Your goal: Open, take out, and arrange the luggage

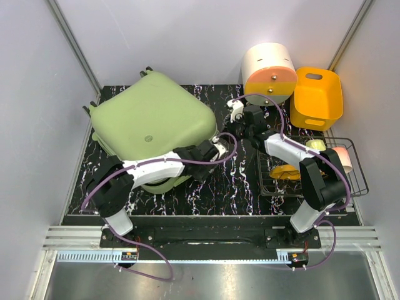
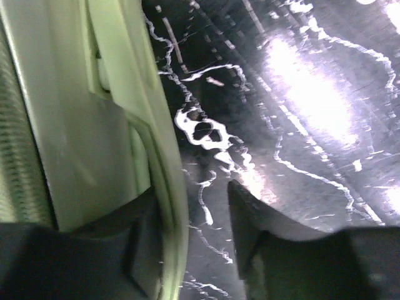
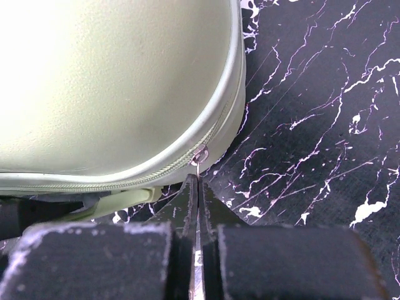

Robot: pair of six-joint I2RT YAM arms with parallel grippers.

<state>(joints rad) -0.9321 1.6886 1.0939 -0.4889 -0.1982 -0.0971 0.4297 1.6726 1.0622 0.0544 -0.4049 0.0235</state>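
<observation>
Right gripper (image 3: 197,184) tight on zip pull (image 3: 199,156) of half-cropped luggage (image 3: 112,81)

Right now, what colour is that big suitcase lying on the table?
The suitcase is pale green all over; the top external view shows it best.

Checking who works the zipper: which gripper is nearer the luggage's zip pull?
Right. The right gripper is shut on the zip pull at the luggage seam. The left gripper is elsewhere along the edge, jaws straddling the rim.
</observation>
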